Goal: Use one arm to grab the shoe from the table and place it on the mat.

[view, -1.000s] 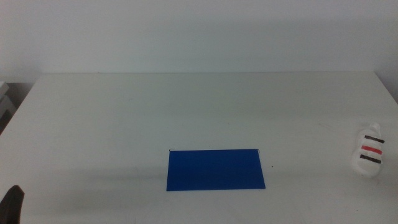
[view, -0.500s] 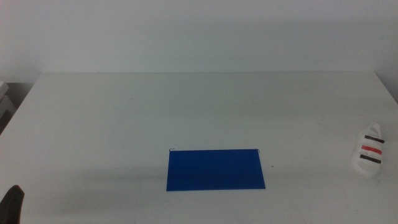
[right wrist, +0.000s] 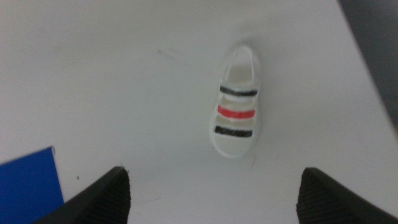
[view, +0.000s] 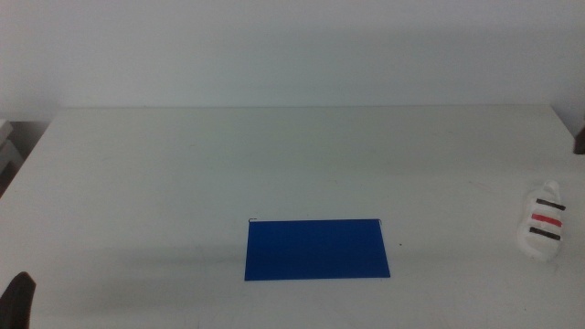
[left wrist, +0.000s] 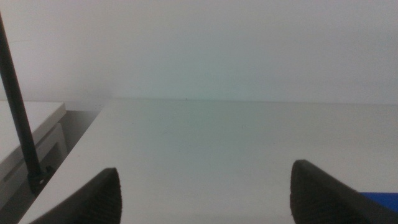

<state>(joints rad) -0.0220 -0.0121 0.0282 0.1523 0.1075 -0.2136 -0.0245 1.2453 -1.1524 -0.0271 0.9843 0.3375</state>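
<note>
Two wrist views are supplying what the middle view lacks: the right gripper [right wrist: 211, 186] is hovering over the shoe [right wrist: 236, 111] with jaws spread wide, shoe lying beyond them, untouched. Middle view is placing the shoe at the table's [view: 274, 164] right edge, well apart from the blue mat [view: 316, 248]. Left gripper [left wrist: 205, 190] is waiting lower left, jaws apart.

White shoe [view: 542, 225] sits at the worktop's [view: 274, 155] right edge, well apart from the blue mat [view: 316, 248] near the front.
</note>
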